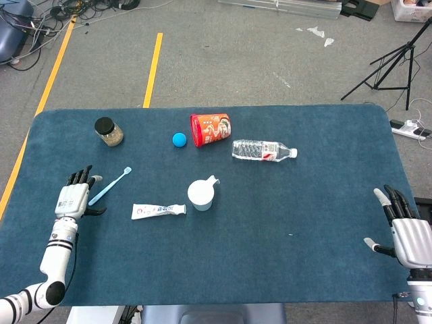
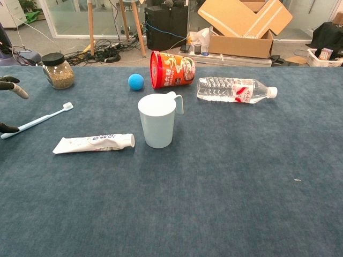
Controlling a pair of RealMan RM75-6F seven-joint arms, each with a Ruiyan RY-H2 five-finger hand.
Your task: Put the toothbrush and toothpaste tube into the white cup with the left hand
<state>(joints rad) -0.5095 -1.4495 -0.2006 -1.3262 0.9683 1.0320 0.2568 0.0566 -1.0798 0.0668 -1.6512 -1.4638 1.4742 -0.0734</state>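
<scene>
Toothbrush [image 1: 109, 186] and toothpaste tube [image 1: 158, 210] are still lying outside the white cup [image 1: 201, 194], near the worktop's [image 1: 283, 256] left edge; the left robot hand [image 1: 73, 200], released, is hovering beside the brush.

A white cup [image 2: 157, 120], pale-blue toothbrush [image 2: 36, 121] and white toothpaste tube [image 2: 94, 143] lie on dark-blue table cloth [image 2: 214, 176].

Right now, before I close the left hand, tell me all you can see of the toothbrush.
The toothbrush is a slim, light blue one, plastic by the look of it, with a small white bristle head. It lies flat on the blue table, head pointing away from the robot and toward the right, handle end toward the left hand. That hand is open beside the handle end; contact cannot be told. The toothpaste tube lies apart from it, nearer the white cup.
</scene>
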